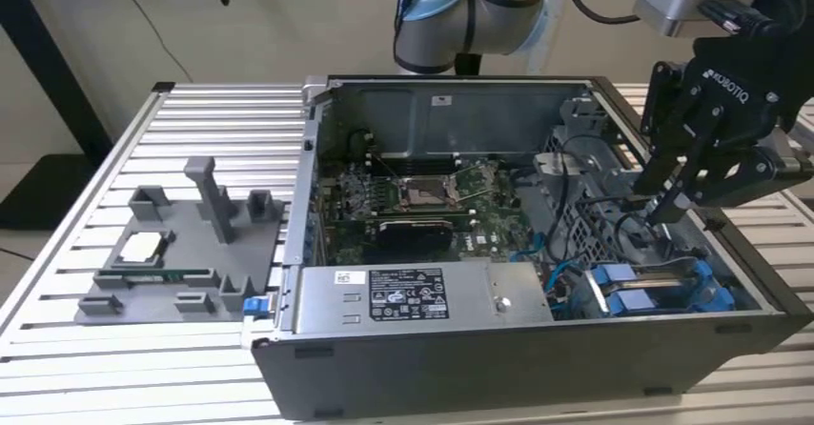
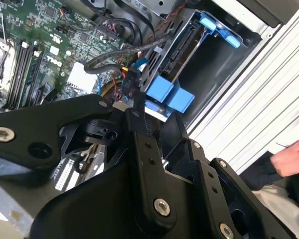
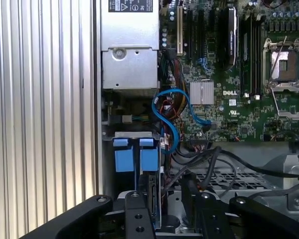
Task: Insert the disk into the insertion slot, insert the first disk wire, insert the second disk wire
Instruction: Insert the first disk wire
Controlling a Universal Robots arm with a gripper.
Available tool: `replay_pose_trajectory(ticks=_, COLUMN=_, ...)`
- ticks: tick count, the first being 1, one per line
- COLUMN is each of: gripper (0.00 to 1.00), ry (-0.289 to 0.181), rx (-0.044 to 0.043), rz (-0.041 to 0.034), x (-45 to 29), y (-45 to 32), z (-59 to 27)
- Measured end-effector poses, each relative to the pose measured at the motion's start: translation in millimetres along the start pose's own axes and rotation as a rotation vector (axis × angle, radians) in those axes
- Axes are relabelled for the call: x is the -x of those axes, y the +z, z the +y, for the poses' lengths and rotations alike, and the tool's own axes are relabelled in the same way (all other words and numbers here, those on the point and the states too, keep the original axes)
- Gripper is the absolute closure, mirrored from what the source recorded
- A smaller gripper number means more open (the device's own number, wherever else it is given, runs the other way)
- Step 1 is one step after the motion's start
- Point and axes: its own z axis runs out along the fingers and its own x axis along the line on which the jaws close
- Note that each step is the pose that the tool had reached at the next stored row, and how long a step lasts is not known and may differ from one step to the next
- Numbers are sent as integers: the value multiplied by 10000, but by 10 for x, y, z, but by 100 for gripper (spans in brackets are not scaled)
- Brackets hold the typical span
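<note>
The gripper (image 3: 162, 193), open and empty at bottom centre, sits beside the disk (image 3: 134, 158), apparently already slotted; wiring seems unfinished.

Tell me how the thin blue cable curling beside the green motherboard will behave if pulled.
Probably floppy and light: the thin blue flat cable lies in loose S-curves. One end seems to reach the green motherboard, so a pull would likely go taut once slack runs out. Black wires crowd it, so it may snag.
</note>
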Motion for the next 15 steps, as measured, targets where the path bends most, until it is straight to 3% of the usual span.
replay_pose_trajectory(ticks=15, gripper=60, ry=-8, rx=-67, rz=-189, x=61, y=105, z=-3)
